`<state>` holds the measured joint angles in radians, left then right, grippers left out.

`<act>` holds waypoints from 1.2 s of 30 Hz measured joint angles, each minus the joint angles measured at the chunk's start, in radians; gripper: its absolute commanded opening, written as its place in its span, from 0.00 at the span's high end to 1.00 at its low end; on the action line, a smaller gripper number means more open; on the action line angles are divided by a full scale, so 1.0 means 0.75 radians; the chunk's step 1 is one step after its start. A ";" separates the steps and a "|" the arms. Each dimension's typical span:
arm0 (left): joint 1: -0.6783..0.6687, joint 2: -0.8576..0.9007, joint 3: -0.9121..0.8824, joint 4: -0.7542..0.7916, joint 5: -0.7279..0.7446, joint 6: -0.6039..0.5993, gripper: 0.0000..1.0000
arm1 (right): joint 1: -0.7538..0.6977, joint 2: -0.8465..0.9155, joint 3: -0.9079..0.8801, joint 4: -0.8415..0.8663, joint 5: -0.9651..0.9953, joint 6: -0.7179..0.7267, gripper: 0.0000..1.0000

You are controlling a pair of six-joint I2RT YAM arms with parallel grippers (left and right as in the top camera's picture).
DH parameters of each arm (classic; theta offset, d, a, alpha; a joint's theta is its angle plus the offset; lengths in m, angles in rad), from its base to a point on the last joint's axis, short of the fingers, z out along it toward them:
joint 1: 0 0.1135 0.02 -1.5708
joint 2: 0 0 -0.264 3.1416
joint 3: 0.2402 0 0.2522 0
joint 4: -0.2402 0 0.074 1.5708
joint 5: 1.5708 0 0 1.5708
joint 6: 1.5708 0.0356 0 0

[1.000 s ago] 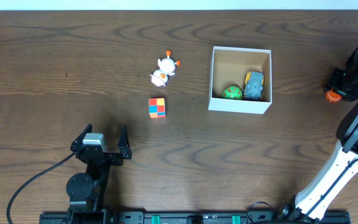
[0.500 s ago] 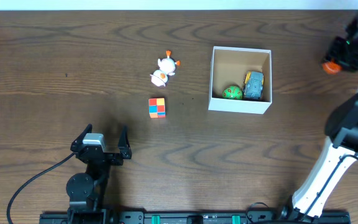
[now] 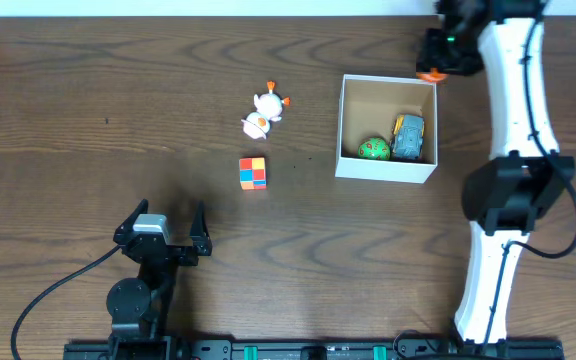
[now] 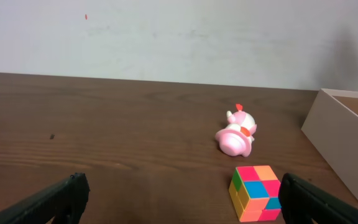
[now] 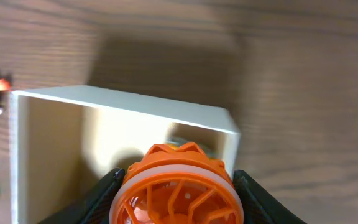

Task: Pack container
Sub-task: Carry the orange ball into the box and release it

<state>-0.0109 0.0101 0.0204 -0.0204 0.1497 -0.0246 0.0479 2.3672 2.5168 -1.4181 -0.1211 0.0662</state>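
The container (image 3: pixel 346 100) is a square white-walled box with a brown inside, right of the table's middle; it holds a green ball (image 3: pixel 372 149) and a blue and yellow toy car (image 3: pixel 408 137). My right gripper (image 3: pixel 432 68) is shut on an orange and white ball (image 3: pixel 429 74) and holds it over the container's far right corner; in the right wrist view the orange ball (image 5: pixel 178 185) sits between the fingers above the container's rim (image 5: pixel 135 102). A pink and white toy (image 3: pixel 264 112) and a coloured cube (image 3: pixel 253 172) lie left of the container. My left gripper (image 4: pixel 179 202) is open and empty.
In the left wrist view the cube (image 4: pixel 255 192) lies just ahead on the right, the pink toy (image 4: pixel 235 134) behind it, and the container's wall (image 4: pixel 337 140) at the far right. The left arm's base (image 3: pixel 138 300) stands at the front left.
My right arm has swung from the far right edge of the table leftward and back, carrying the orange ball to the container's far right corner. The left arm has not moved.
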 measured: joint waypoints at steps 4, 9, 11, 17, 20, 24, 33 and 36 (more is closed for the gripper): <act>0.000 0.000 0.000 0.000 0.000 0.000 0.02 | 0.066 0.000 0.000 0.003 0.048 -0.004 0.47; 0.000 0.000 0.000 0.000 0.000 0.000 0.02 | 0.104 0.000 0.000 0.003 0.094 -0.005 0.45; 0.000 0.000 0.000 0.000 0.001 0.000 0.02 | 0.107 0.000 -0.005 0.007 0.113 -0.004 0.44; 0.000 0.000 0.000 0.000 0.001 0.000 0.02 | 0.105 0.000 -0.086 0.040 0.154 -0.004 0.43; 0.000 0.000 0.000 0.000 0.001 0.000 0.02 | 0.105 0.000 -0.142 0.069 0.159 -0.004 0.43; 0.000 0.000 0.000 0.000 0.001 0.000 0.02 | 0.105 0.000 -0.182 0.092 0.162 -0.004 0.43; 0.000 0.000 0.000 0.000 0.001 0.000 0.02 | 0.105 0.000 -0.184 0.099 0.175 -0.004 0.40; 0.000 0.000 0.000 0.000 0.000 0.000 0.02 | 0.105 0.000 -0.184 0.099 0.189 -0.004 0.39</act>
<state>-0.0109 0.0101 0.0204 -0.0204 0.1497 -0.0246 0.1265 2.3672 2.3791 -1.3441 0.0208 0.0635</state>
